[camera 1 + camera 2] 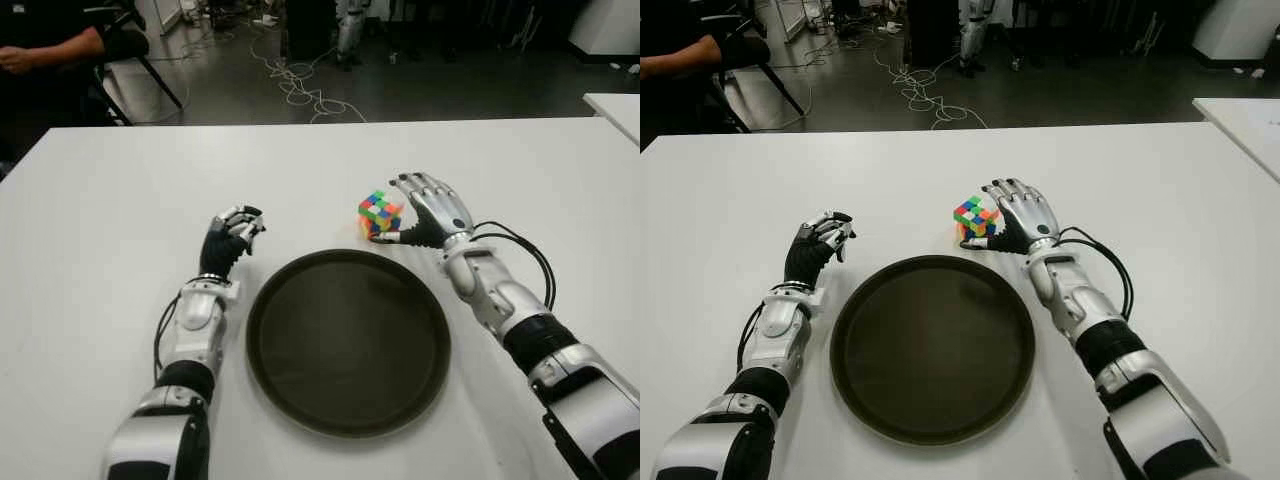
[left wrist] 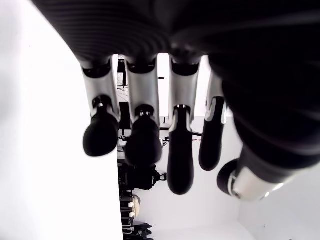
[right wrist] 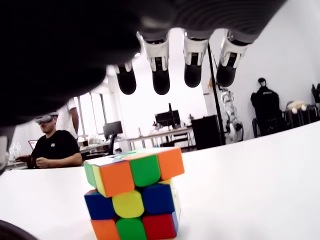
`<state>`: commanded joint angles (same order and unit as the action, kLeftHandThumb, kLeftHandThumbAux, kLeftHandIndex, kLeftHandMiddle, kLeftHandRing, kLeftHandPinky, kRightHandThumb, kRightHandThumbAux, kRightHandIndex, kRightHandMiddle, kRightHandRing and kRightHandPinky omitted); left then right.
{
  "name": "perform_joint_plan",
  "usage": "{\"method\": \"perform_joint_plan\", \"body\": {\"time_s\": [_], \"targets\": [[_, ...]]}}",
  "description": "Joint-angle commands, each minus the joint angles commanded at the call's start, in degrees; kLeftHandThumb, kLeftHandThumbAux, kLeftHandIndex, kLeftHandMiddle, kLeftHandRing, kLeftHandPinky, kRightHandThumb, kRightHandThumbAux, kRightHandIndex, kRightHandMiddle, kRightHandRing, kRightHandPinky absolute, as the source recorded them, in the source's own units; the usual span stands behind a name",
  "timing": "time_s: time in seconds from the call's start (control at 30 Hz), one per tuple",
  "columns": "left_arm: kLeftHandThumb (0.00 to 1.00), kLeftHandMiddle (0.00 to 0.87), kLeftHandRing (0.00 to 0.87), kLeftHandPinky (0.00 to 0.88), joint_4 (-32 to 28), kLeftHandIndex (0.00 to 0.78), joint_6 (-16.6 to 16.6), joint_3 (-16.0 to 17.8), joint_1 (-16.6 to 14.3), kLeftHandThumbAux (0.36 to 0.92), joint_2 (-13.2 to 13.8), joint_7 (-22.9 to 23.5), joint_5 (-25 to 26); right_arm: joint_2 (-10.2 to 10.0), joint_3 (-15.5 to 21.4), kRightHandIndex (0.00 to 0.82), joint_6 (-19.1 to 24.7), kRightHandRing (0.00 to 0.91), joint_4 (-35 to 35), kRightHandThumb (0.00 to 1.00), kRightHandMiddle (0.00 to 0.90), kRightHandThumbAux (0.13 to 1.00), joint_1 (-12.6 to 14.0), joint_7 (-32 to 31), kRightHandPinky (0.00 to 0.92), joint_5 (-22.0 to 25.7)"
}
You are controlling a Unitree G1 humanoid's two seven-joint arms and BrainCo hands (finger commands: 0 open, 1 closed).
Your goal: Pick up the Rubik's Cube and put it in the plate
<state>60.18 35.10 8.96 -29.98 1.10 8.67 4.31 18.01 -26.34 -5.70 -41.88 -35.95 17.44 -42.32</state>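
The multicoloured plastic Rubik's Cube (image 1: 379, 214) stands on the white table (image 1: 100, 200), just beyond the dark round plate's (image 1: 430, 330) far rim. Your right hand (image 1: 432, 212) is just right of it, fingers spread, holding nothing. The cube likely handles light, rigid and smooth-faced, its top layer twisted; pinch opposite side faces. The left hand (image 1: 229, 238) shows curled, empty, left of the plate.
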Motion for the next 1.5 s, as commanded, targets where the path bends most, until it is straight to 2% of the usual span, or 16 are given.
{"method": "perform_joint_plan", "body": {"time_s": [0.2, 0.5, 0.67, 0.8, 0.87, 1.07, 1.23, 1.4, 1.5], "targets": [[0.853, 0.576, 0.722, 0.706, 0.0, 0.418, -0.3, 0.1, 0.0, 0.658, 0.1, -0.1, 0.1, 0.0, 0.4, 0.000, -1.3, 0.000, -1.4, 0.000, 0.000, 0.403, -1.3, 1.3, 0.000, -0.3], [0.852, 0.580, 0.744, 0.727, -0.4, 0.418, -1.2, -0.3, 0.1, 0.659, 0.4, -1.3, -0.8, -0.3, -0.1, 0.000, -1.1, 0.000, -4.0, 0.000, 0.000, 0.451, -5.3, 1.0, 0.000, -0.9], [0.854, 0.575, 0.752, 0.746, -0.1, 0.421, -1.3, -0.2, 0.0, 0.658, 0.4, -0.9, -0.4, -1.9, -0.6, 0.000, -2.3, 0.000, -11.8, 0.000, 0.000, 0.481, -11.2, 3.1, 0.011, -1.0], [0.856, 0.574, 0.757, 0.757, 0.1, 0.422, -1.3, 0.1, 0.1, 0.657, 0.3, -0.1, 0.3, -4.3, -1.7, 0.023, -3.8, 0.078, -19.1, 0.001, 0.053, 0.521, -15.1, 5.8, 0.165, -1.4], [0.856, 0.571, 0.765, 0.771, 0.0, 0.422, -1.2, 0.2, 0.1, 0.657, 0.1, 0.3, 0.6, -5.8, -2.3, 0.038, -4.2, 0.103, -22.5, 0.009, 0.077, 0.523, -16.4, 7.3, 0.180, -1.6], [0.857, 0.565, 0.778, 0.787, -0.3, 0.422, -0.6, 0.6, 0.1, 0.657, -0.4, 0.7, 1.3, -8.9, -3.8, 0.074, -5.2, 0.158, -28.4, 0.033, 0.131, 0.510, -18.4, 10.3, 0.229, -1.7], [0.857, 0.562, 0.783, 0.795, -0.1, 0.422, -0.2, 0.7, 0.1, 0.656, -0.5, 0.3, 1.3, -9.5, -4.6, 0.087, -6.0, 0.179, -29.8, 0.035, 0.151, 0.510, -19.4, 11.2, 0.243, -1.7], [0.857, 0.567, 0.759, 0.746, 0.0, 0.421, -0.1, 0.7, 0.1, 0.657, -0.5, 0.0, 1.0, -10.0, -5.3, 0.103, -6.4, 0.209, -30.7, 0.044, 0.172, 0.521, -20.0, 11.6, 0.282, -1.6], [0.857, 0.568, 0.754, 0.746, -0.2, 0.421, -0.2, 0.6, 0.1, 0.657, -0.5, 0.0, 1.0, -10.2, -5.6, 0.113, -6.4, 0.226, -31.1, 0.039, 0.187, 0.521, -20.3, 11.8, 0.300, -1.6]]}}
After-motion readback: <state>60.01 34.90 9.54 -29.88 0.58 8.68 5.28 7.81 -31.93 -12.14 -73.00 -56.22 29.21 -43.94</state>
